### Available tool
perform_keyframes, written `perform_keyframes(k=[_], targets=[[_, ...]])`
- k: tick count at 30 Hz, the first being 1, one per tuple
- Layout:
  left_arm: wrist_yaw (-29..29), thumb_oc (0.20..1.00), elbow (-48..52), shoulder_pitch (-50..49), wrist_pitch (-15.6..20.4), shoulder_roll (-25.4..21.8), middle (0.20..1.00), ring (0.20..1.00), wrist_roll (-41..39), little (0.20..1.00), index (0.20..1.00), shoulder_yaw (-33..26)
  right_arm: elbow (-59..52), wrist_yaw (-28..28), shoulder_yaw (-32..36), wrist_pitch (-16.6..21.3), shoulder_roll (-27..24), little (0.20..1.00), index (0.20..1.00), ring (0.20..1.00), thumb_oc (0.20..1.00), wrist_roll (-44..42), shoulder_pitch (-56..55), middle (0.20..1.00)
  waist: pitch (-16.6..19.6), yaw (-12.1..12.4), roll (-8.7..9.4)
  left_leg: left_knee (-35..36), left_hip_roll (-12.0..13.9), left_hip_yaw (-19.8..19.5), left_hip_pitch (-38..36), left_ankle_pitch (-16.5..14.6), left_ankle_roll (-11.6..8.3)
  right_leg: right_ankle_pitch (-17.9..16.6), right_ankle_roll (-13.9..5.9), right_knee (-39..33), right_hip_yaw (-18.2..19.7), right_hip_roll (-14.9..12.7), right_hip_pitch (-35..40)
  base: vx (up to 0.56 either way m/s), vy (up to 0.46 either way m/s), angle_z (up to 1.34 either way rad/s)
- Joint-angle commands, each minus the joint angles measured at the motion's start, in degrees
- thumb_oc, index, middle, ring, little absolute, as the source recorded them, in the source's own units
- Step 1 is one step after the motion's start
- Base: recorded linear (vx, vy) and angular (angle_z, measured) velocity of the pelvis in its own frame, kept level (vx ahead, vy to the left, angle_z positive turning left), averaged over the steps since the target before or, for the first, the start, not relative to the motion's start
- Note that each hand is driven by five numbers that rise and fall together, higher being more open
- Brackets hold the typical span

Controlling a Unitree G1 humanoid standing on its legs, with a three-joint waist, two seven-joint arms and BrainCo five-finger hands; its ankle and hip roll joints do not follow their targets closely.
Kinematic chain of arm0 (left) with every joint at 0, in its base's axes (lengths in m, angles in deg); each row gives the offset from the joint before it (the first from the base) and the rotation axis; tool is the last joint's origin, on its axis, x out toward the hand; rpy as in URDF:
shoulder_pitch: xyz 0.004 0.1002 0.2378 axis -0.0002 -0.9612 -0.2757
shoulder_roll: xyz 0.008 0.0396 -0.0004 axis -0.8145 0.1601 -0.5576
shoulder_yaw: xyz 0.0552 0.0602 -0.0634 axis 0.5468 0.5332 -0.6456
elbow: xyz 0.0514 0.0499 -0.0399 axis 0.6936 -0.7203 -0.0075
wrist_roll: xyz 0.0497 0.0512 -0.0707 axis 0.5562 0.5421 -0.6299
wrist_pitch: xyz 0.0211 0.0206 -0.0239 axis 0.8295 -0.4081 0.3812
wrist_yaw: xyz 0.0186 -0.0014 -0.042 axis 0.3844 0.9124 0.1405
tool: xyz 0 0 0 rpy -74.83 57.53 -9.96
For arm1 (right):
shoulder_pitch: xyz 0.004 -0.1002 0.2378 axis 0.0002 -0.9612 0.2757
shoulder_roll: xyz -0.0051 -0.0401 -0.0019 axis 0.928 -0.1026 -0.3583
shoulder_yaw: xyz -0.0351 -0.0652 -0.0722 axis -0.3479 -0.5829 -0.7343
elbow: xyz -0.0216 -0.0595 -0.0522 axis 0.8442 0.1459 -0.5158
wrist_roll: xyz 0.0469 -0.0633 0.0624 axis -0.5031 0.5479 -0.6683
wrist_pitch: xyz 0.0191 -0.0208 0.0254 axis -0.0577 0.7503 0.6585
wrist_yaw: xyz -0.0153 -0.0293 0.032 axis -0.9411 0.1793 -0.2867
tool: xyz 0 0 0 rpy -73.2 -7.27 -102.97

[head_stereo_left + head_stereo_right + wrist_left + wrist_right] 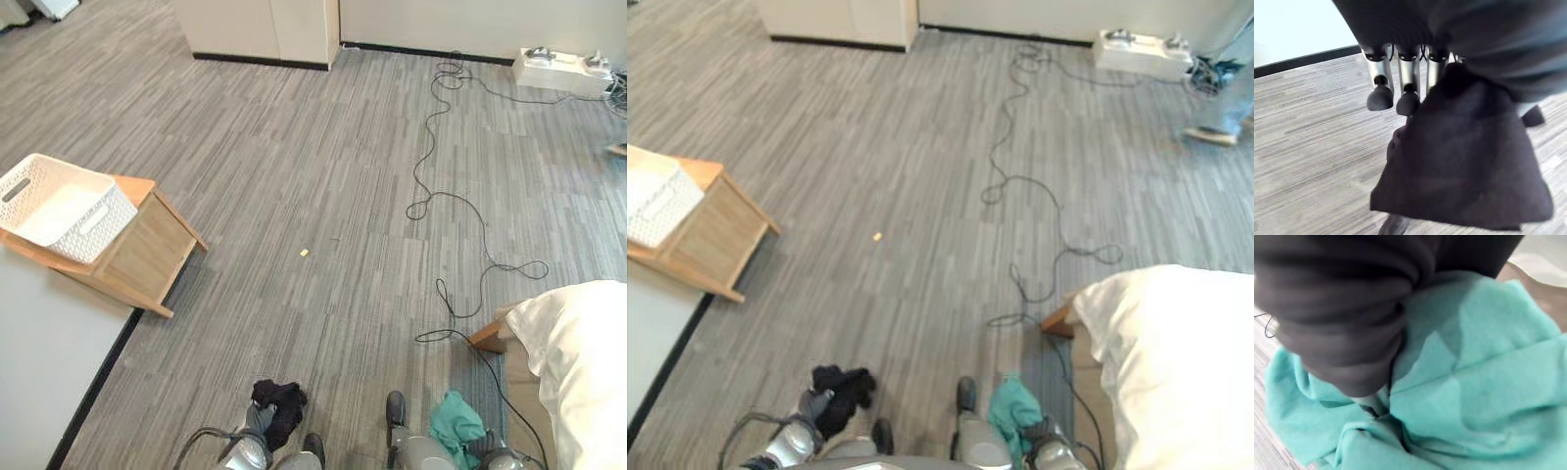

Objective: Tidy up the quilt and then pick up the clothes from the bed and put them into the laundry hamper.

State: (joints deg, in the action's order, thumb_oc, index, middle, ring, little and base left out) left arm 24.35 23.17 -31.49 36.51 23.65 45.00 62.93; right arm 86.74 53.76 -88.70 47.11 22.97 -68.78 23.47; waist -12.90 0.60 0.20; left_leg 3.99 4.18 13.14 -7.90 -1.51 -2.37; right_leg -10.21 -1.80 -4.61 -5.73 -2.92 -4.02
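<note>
A black garment (pixel 280 403) hangs low in front of me from my left hand (pixel 810 404). In the left wrist view the cloth (pixel 1464 161) drapes from the hand, pinched there, while two fingers (pixel 1380 95) stand free beside it. My right hand (pixel 1050 438) is shut on a teal garment (pixel 1013 411), whose folds (pixel 1474 382) bunch around the hand. The white perforated laundry hamper (pixel 59 206) sits on a wooden stand (pixel 147 250) ahead to the left. The bed's white quilt (pixel 1176 362) lies at the right.
A white surface with a black edge (pixel 49 343) runs along the near left, under the stand. A cream cabinet (pixel 265 29) and a white box (pixel 563 70) stand by the far wall. A person's leg and shoe (pixel 1218 132) show far right. A small yellow scrap (pixel 304 253) lies on the carpet.
</note>
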Motion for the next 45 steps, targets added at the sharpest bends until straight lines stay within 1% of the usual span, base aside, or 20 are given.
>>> perform_keyframes(k=[1,4,5,7,11,16,20,21,22,25,26,29,33,34,37,38,40,41,43,45], targets=[[2.1,0.2,-0.4,4.1,1.7,-1.4,0.2,0.2,1.5,0.2,0.2,0.5,0.9,1.1,-1.2,0.8,-1.9,0.2,0.2,0.2,0.2,3.1,2.9,0.2,-0.4,2.3,1.34,-2.9,-2.9,-3.1,5.8,3.1,-1.35,14.3,-4.7,2.8,-1.2,0.0,7.9,0.05,-0.162,0.02],[2.2,0.2,0.3,4.7,2.0,-1.5,0.2,0.2,2.1,0.2,0.2,1.3,-0.2,1.5,-1.4,1.1,-2.9,0.2,0.2,0.2,0.2,3.7,2.9,0.2,-1.7,2.9,1.57,-13.3,-1.7,-3.5,10.6,4.7,-3.3,14.3,-3.74,1.1,-2.1,-0.5,9.8,0.04,-0.14,0.22],[2.5,0.2,0.3,5.4,1.7,-1.1,0.2,0.2,2.3,0.2,0.2,1.7,-0.5,1.8,-1.3,0.9,-4.5,0.2,0.2,0.2,0.2,4.1,3.4,0.2,-2.8,3.4,2.05,-21.8,0.9,-2.2,15.6,8.1,-4.56,15.0,-2.86,0.1,-4.2,-1.3,11.7,0.12,-0.134,0.34],[2.8,0.2,0.1,4.8,1.2,-1.2,0.2,0.2,1.9,0.2,0.2,1.2,-0.3,1.8,-1.7,0.4,-5.0,0.2,0.2,0.2,0.2,4.8,3.8,0.2,-2.9,4.2,2.35,-24.3,1.0,-1.2,18.1,7.8,-3.56,16.1,-2.53,-0.1,-4.6,-1.2,13.3,0.18,-0.115,0.33],[2.6,0.2,-1.2,2.7,1.2,-1.1,0.2,0.2,1.9,0.2,0.2,-0.7,-0.9,2.3,-2.5,0.5,-5.3,0.2,0.2,0.2,0.2,6.3,4.0,0.2,-1.6,6.5,2.44,-16.5,-2.2,-0.2,21.0,4.6,-1.56,18.5,-3.32,-0.4,-4.2,-0.4,15.4,0.25,-0.007,-0.18],[1.9,0.2,-3.6,0.7,0.6,-0.7,0.2,0.2,3.1,0.2,0.2,-1.9,-1.7,2.9,-2.6,0.8,-4.9,0.2,0.2,0.2,0.2,6.3,4.0,0.2,-0.8,7.6,1.46,-1.2,-1.4,7.3,22.1,9.6,-2.18,23.2,-3.97,-0.4,-5.3,1.3,20.0,0.44,0.08,0.2],[1.9,0.2,-3.8,0.0,0.3,-1.2,0.2,0.2,3.3,0.2,0.2,-2.9,-1.3,2.9,-2.7,0.7,-3.9,0.2,0.2,0.2,0.2,6.5,3.8,0.2,-0.7,7.8,2.88,-1.6,-1.3,10.7,22.3,8.8,-1.96,25.2,-4.17,-0.2,-5.3,0.8,23.1,0.55,0.088,0.23],[2.0,0.2,-3.7,-0.9,-0.3,-2.2,0.2,0.2,3.4,0.2,0.2,-4.2,0.1,2.6,-3.3,0.6,-1.9,0.2,0.2,0.2,0.2,7.6,3.3,0.2,0.7,9.1,5.74,-3.8,-2.4,11.5,21.7,8.4,1.4,26.1,-4.64,7.8,-4.4,1.0,23.0,0.61,0.069,-0.43],[2.0,0.2,-3.7,-0.9,-0.3,-2.3,0.2,0.2,3.4,0.2,0.2,-4.2,0.1,2.6,-3.3,0.7,-1.8,0.2,0.2,0.2,0.2,7.6,3.3,0.2,0.8,9.2,5.9,-3.8,-2.5,11.5,21.8,8.2,1.46,26.4,-4.72,8.1,-4.4,0.8,22.7,0.75,0.101,-0.49],[1.7,0.2,-3.7,0.5,-0.7,-3.1,0.2,0.2,5.2,0.2,0.2,-2.8,2.1,3.1,-2.6,0.3,-1.4,0.2,0.2,0.2,0.2,7.7,4.2,0.2,-0.9,9.7,8.39,-7.5,-4.4,11.0,20.7,2.9,4.31,15.6,-12.46,28.6,-4.3,-0.7,14.7,0.45,0.145,-0.08],[2.3,0.2,-3.1,1.4,-1.0,-3.7,0.2,0.2,5.2,0.2,0.2,-2.1,1.4,3.3,-1.9,0.4,-1.8,0.2,0.2,0.2,0.2,6.7,5.6,0.2,-2.2,8.0,6.57,-7.4,-3.9,10.0,16.9,1.7,5.02,8.7,-13.2,41.6,-3.8,-2.0,6.9,0.46,0.145,0.22],[2.4,0.2,-2.1,2.6,-1.1,-4.0,0.2,0.2,5.6,0.2,0.2,-0.9,0.2,3.4,-0.7,0.4,-2.2,0.2,0.2,0.2,0.2,5.5,6.6,0.2,-3.1,6.3,3.16,-4.3,-2.1,8.5,11.8,2.6,5.27,10.4,-11.41,47.2,-4.3,-2.2,-0.3,0.4,0.128,0.46],[2.4,0.2,0.6,5.8,-0.3,-3.8,0.2,0.2,6.6,0.2,0.2,1.9,-2.8,4.1,-0.3,1.0,-3.2,0.2,0.2,0.2,0.2,3.8,6.7,0.2,-3.7,1.9,1.39,0.0,-2.7,3.4,4.5,1.6,3.17,15.9,-7.91,28.4,-2.2,-1.1,-4.5,0.57,-0.028,0.72],[2.2,0.2,0.4,7.6,0.1,-3.5,0.2,0.2,6.4,0.2,0.2,2.6,-2.6,4.7,0.1,0.6,-3.6,0.2,0.2,0.2,0.2,3.1,6.8,0.2,-3.0,0.6,1.74,1.0,-3.2,1.2,1.5,-1.2,1.76,13.9,-8.31,11.9,-0.3,-3.4,-4.9,0.76,-0.18,1.38],[1.8,0.2,-0.7,7.6,0.1,-2.7,0.2,0.2,6.7,0.2,0.2,2.4,-1.5,4.3,0.3,-0.1,-3.0,0.2,0.2,0.2,0.2,3.3,5.9,0.2,-1.8,-1.4,1.26,1.0,-3.0,-1.2,-3.8,-5.0,0.43,8.9,-10.46,6.1,3.7,-5.1,-7.9,0.84,-0.199,1.29],[1.2,0.2,-2.8,6.2,0.0,-1.9,0.2,0.2,7.4,0.2,0.2,2.4,-0.5,3.3,-0.1,-0.6,-2.6,0.2,0.2,0.2,0.2,4.0,5.4,0.2,-0.6,-1.8,1.55,-1.9,-3.3,-3.2,-7.1,-7.8,0.35,8.3,-10.36,7.7,4.1,-4.9,-6.8,0.86,-0.347,0.55],[1.0,0.2,-4.8,4.7,-0.1,-1.5,0.2,0.2,6.4,0.2,0.2,1.5,1.0,2.3,-1.2,-0.4,-3.1,0.2,0.2,0.2,0.2,5.1,5.3,0.2,-0.2,-1.8,0.64,-22.7,0.9,-4.6,-2.6,-1.1,-1.21,9.7,-6.62,9.6,3.3,-2.5,-3.1,0.8,-0.405,0.4],[1.0,0.2,-4.8,4.7,-0.1,-1.5,0.2,0.2,6.4,0.2,0.2,1.5,1.0,2.3,-1.2,-0.4,-3.1,0.2,0.2,0.2,0.2,5.1,5.4,0.2,0.0,-1.9,0.75,-22.8,0.8,-4.7,-2.3,-1.0,-1.23,9.5,-6.59,9.5,3.2,-2.6,-3.3,0.3,-0.258,0.94],[1.6,0.2,-4.3,3.9,0.0,-2.2,0.2,0.2,4.7,0.2,0.2,0.7,-0.1,2.6,-1.7,-0.5,-5.1,0.2,0.2,0.2,0.2,5.6,6.2,0.2,-3.2,1.7,2.64,-48.0,3.1,-5.6,12.6,4.5,-0.63,11.7,-2.04,7.0,-0.6,-3.1,3.5,0.35,-0.401,0.52],[1.9,0.2,-3.9,3.8,-0.1,-2.2,0.2,0.2,4.5,0.2,0.2,0.9,0.0,2.2,-3.2,-0.6,-5.4,0.2,0.2,0.2,0.2,6.5,7.5,0.2,-3.9,4.0,3.22,-49.9,0.5,-4.2,20.1,1.6,-0.41,13.5,-2.08,4.3,-0.9,-3.0,8.0,0.47,-0.228,0.21]])
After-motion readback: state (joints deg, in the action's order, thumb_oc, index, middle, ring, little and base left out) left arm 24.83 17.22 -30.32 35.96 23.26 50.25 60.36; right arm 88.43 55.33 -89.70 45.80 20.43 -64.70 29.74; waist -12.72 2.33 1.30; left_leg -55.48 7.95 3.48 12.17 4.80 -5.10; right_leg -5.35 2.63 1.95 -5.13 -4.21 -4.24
